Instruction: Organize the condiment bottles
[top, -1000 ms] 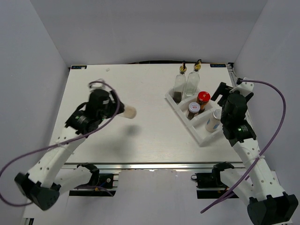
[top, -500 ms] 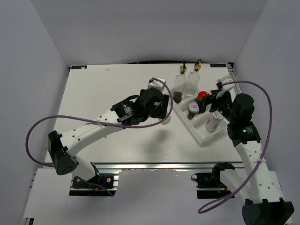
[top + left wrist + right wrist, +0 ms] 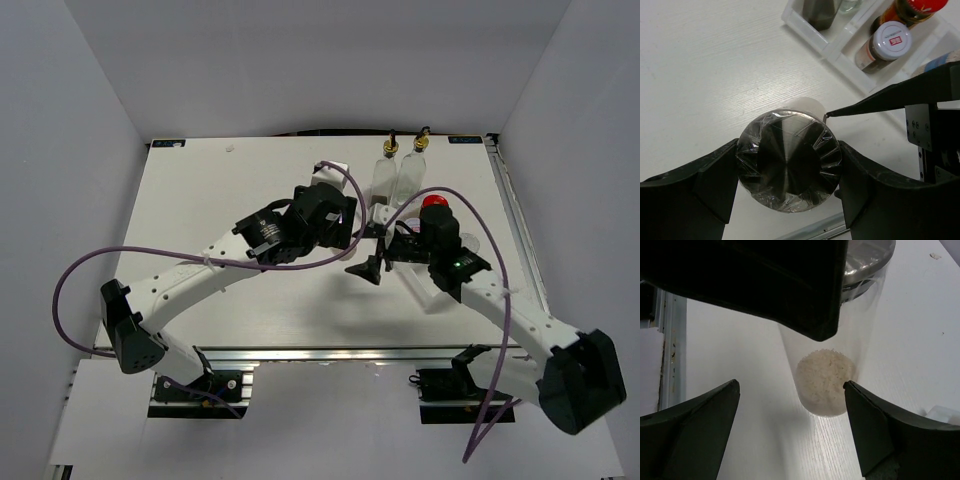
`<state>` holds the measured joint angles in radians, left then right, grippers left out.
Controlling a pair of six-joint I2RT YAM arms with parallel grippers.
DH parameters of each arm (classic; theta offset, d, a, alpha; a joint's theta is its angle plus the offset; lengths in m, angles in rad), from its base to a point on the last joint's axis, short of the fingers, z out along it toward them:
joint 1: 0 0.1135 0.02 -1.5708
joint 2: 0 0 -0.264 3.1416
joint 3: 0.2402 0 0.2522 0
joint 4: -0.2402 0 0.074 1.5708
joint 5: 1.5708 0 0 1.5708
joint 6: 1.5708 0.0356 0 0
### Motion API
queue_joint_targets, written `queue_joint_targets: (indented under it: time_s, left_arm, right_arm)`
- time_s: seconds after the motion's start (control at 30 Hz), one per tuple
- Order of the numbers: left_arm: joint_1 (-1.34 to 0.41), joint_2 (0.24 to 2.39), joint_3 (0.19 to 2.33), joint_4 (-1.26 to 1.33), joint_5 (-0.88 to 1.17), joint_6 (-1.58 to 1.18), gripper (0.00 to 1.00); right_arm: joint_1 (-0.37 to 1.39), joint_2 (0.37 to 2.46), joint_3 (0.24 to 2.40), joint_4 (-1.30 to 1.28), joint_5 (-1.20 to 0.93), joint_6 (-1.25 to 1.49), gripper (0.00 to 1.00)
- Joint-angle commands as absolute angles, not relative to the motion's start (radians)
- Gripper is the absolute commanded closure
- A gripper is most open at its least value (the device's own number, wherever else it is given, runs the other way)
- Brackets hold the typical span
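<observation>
My left gripper (image 3: 345, 233) is shut on a silver-lidded shaker (image 3: 789, 160) of cream grains, held just left of the white tray (image 3: 432, 298). Its clear body shows in the right wrist view (image 3: 826, 375); whether its base touches the table I cannot tell. My right gripper (image 3: 372, 252) is open, its jaws either side of the shaker's base, one fingertip (image 3: 852, 390) at the base. Two tall glass bottles (image 3: 383, 180) (image 3: 411, 172) and a red-lidded jar (image 3: 434, 206) stand in the tray. A white-lidded brown jar (image 3: 887, 42) stands there too.
The right forearm (image 3: 470, 285) lies across the tray's near compartments and hides what stands there. The tray's wall (image 3: 840, 52) is close to the right of the held shaker. The table's front rail (image 3: 330, 352) runs below both arms.
My left arm carried the shaker from the table's left side to beside the tray. My right arm swung left across the tray and brought its open jaws around the shaker's base.
</observation>
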<state>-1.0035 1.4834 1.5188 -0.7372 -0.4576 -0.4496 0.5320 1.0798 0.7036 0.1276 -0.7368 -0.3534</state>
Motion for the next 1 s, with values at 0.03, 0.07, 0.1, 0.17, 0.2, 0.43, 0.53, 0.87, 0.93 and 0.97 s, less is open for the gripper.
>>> queue_joint_targets:
  time_s: [0.03,0.07,0.1,0.17,0.2,0.43,0.53,0.87,0.93,0.97]
  left_arm:
    - [-1.005,1.430,1.526,-0.672,-0.433,-0.462,1.00]
    - [-1.005,1.428,1.525,-0.670,-0.427,-0.462,1.00]
    - [-1.005,1.427,1.520,-0.670,-0.417,-0.463,1.00]
    - [-1.005,1.427,1.519,-0.676,-0.414,-0.468,1.00]
    - [-1.005,1.425,1.517,-0.675,-0.408,-0.468,1.00]
    - [-1.005,1.411,1.506,-0.676,-0.367,-0.472,1.00]
    - [-1.005,1.410,1.506,-0.672,-0.338,-0.476,1.00]
    - [-1.002,1.373,1.523,-0.660,-0.510,-0.521,0.02]
    - [-0.959,1.333,1.496,-0.637,-0.584,-0.564,0.02]
    - [-0.927,1.313,1.473,-0.615,-0.569,-0.575,0.02]
  right_arm:
    - [0.586,1.143,0.686,0.431,-0.726,-0.316,0.10]
    - [0.594,1.147,0.678,0.464,-0.718,-0.308,0.11]
    - [0.607,1.152,0.658,0.542,-0.703,-0.287,0.11]
    - [0.618,1.158,0.646,0.600,-0.683,-0.275,0.11]
    - [0.627,1.163,0.643,0.620,-0.649,-0.270,0.11]
    - [0.657,1.261,0.666,0.750,-0.597,-0.236,0.11]
    - [0.664,1.302,0.681,0.808,-0.598,-0.219,0.12]
    - [0.672,1.266,0.644,0.802,-0.388,-0.132,0.56]
    - [0.670,1.215,0.600,0.782,-0.281,-0.114,0.58]
    - [0.667,1.195,0.585,0.776,-0.244,-0.106,0.61]
